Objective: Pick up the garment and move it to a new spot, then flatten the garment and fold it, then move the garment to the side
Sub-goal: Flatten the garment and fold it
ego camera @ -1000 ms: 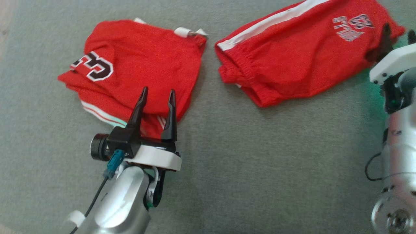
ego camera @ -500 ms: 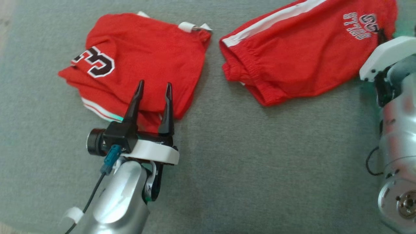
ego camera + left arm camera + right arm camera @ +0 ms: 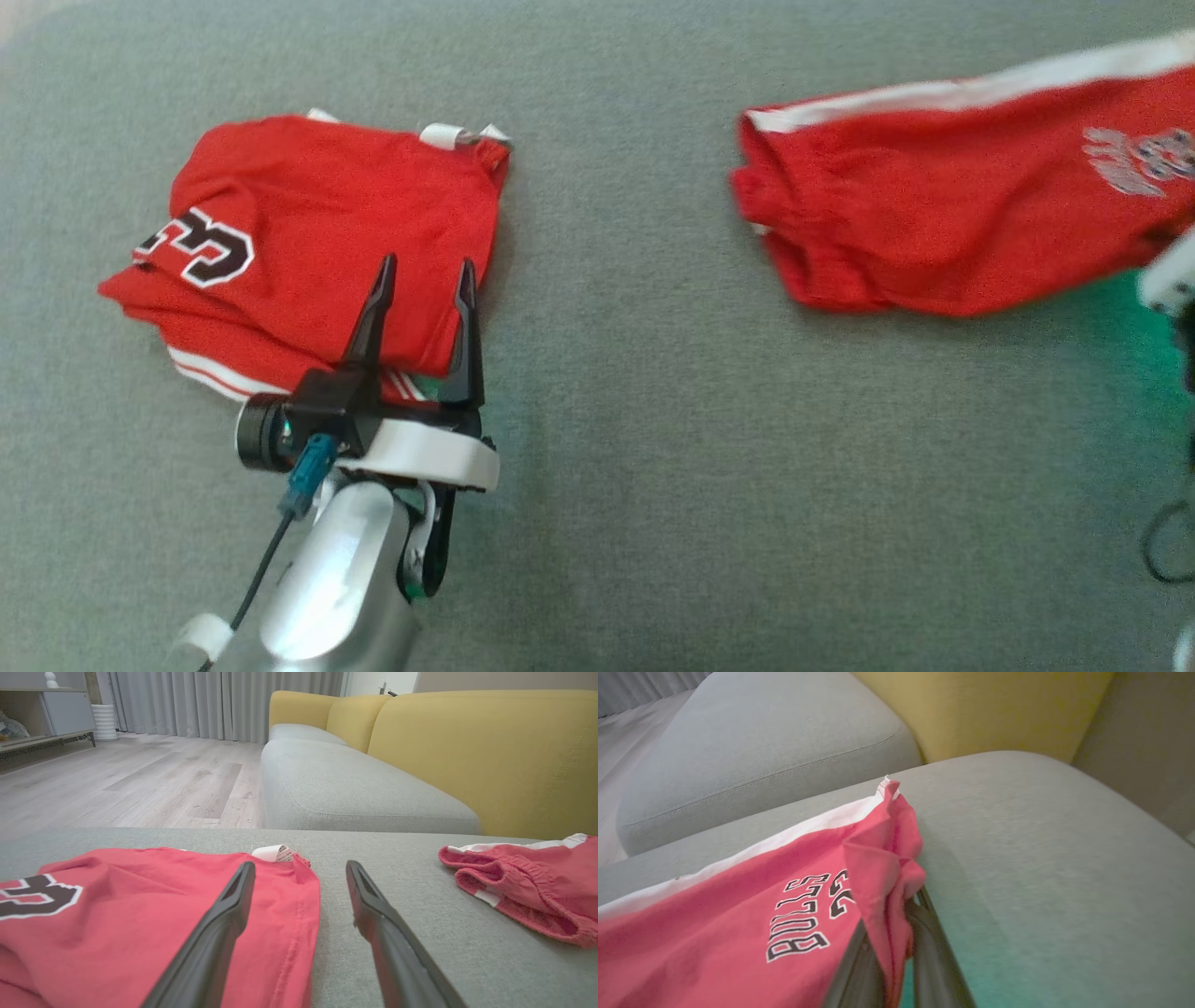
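The garment, red shorts (image 3: pixel 952 233) with a white side stripe and a "BULLS 23" print, lies stretched at the right of the grey cushion. In the right wrist view my right gripper (image 3: pixel 901 914) is shut on a bunched corner of the shorts (image 3: pixel 738 914), and the cloth hides its fingertips. That arm's white wrist piece (image 3: pixel 1169 278) shows at the right edge of the head view. My left gripper (image 3: pixel 426 264) is open and holds nothing. It hovers over the near right edge of a folded red jersey (image 3: pixel 327 233). The left wrist view shows this gripper (image 3: pixel 300 865), the jersey (image 3: pixel 140 914) and the shorts (image 3: pixel 523 882).
Both pieces rest on a grey sofa cushion (image 3: pixel 653 467). A second grey cushion (image 3: pixel 336 788) and a yellow backrest (image 3: pixel 467 756) lie beyond it. Wooden floor (image 3: pixel 140 779) and a low cabinet (image 3: pixel 46 714) are farther off.
My right gripper has shut on the shorts' corner and dragged them right, so the gap to the jersey has widened. The head camera has shifted. My left gripper stays open over the jersey.
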Tool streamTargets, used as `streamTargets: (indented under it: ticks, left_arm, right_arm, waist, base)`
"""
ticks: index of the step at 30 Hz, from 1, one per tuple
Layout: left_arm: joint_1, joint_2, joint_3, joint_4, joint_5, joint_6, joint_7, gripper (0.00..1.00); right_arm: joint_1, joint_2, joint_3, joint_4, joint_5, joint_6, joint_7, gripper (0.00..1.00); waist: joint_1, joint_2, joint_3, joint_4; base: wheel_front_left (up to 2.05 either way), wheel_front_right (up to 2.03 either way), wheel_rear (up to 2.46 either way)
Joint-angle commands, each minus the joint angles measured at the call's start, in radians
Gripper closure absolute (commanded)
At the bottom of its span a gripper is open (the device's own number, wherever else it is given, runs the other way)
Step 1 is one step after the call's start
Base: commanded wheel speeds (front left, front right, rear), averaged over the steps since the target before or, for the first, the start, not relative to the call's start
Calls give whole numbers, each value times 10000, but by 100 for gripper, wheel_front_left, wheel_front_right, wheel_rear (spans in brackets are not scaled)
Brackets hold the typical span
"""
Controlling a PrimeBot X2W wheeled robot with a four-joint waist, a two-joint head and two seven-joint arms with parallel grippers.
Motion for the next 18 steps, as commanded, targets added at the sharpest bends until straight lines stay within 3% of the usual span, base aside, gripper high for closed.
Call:
streamTargets:
  ticks: [1,8,18]
  left_arm:
    - [-16,62,356,-236,84,-26,-80,0]
    - [165,54,436,-152,154,-109,-80,0]
    - [226,50,582,43,226,-168,-80,0]
  right_arm:
    - [48,-297,227,-475,212,-9,-184,100]
    - [793,-786,545,-1065,1333,-9,-568,100]
    - [1032,-461,1800,-2093,2770,-9,-1001,100]
  waist:
    - [1,0,-184,-158]
    - [1,0,-264,-100]
    - [1,0,-422,129]
  base:
    - [0,0,0]
    - [0,0,0]
    - [0,0,0]
